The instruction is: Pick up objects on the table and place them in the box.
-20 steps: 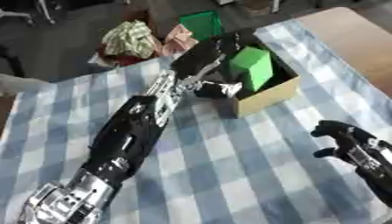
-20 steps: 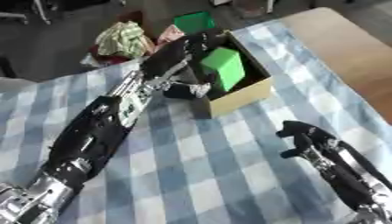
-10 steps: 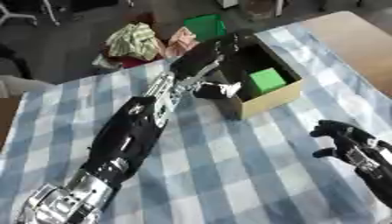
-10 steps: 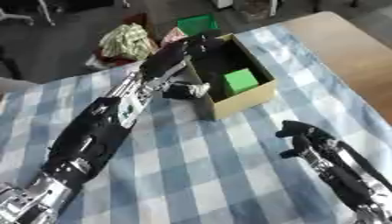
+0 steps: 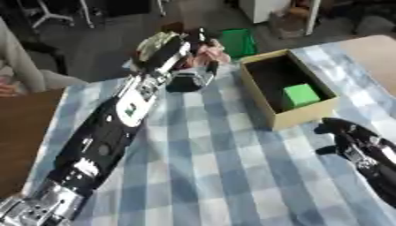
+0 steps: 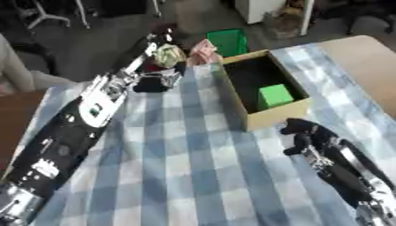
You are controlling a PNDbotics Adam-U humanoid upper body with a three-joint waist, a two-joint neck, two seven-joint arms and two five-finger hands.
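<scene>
A smooth green cube (image 5: 300, 94) sits inside the open cardboard box (image 5: 271, 108) on the checked-cloth desk (image 5: 201, 167). Left hand (image 5: 195, 42) reaches far; grip unclear. Right hand (image 6: 303, 130) rests half-curled, empty.

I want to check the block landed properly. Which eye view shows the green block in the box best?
The right eye view: the green block sits nearer mid-picture, its top and front faces clear inside the cardboard box. The left eye view shows it too, closer to the box's right wall.

Glossy black left arm (image 5: 108, 137) with silver joints and white markings.
</scene>
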